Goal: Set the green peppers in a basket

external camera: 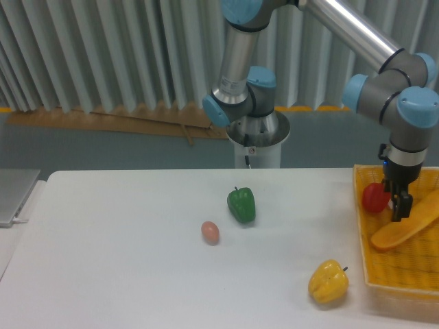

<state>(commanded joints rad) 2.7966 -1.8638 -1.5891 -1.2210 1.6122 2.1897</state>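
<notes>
The green pepper stands on the white table near its middle, glossy and dark, with its short stem up. At the table's right edge lies the yellow-orange mesh basket. My gripper hangs over the basket's back part, far to the right of the green pepper. It is open and holds nothing. A red pepper sits in the basket just left of the fingers.
An orange, carrot-like piece lies in the basket under the gripper. A yellow bell pepper sits on the table by the basket's front left corner. A small pinkish egg-shaped object lies left of the green pepper. The arm's base stands behind the table.
</notes>
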